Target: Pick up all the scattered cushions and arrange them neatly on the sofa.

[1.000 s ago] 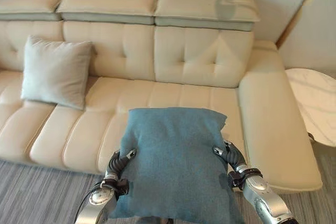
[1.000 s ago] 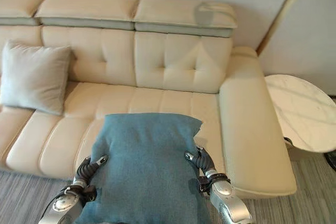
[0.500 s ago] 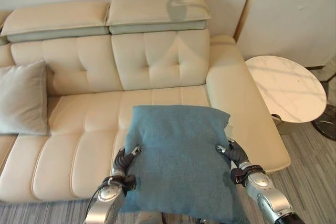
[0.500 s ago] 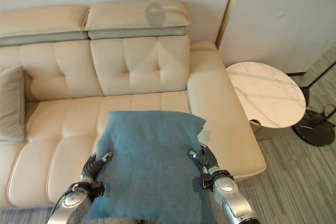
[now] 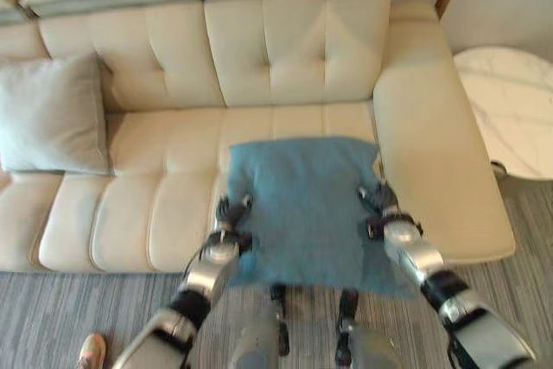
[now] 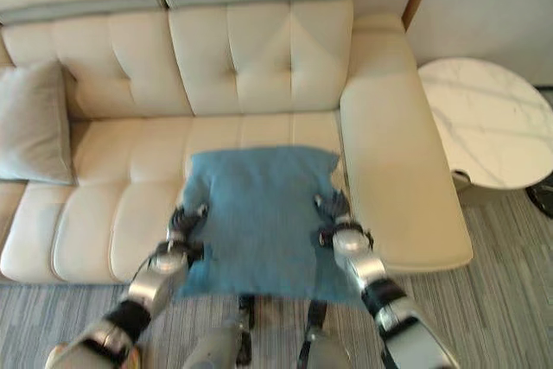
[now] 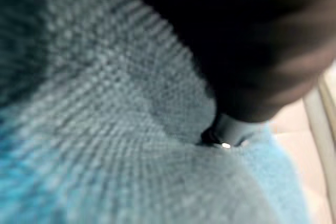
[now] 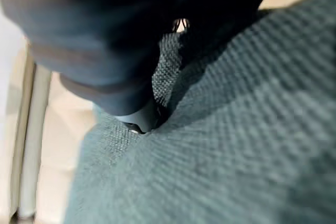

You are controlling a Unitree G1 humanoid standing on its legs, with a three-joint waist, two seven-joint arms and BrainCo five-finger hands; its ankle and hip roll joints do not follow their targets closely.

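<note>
Blue cushion [image 5: 298, 205] between both robot hands

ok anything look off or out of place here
Only the blue cushion: the left hand and right hand grip its sides, and it overhangs the sofa seat's front edge. The grey cushion leans upright against the backrest. Nothing looks damaged.

No text, label, brand mark, number or sign can be read in any view. No print is seen on the sofa [image 5: 294, 58], on the blue cushion [image 5: 302, 205] held over its seat, on the grey cushion [image 5: 52, 114] at its left end, or on the round table [image 5: 510, 110] beside its right armrest.
</note>
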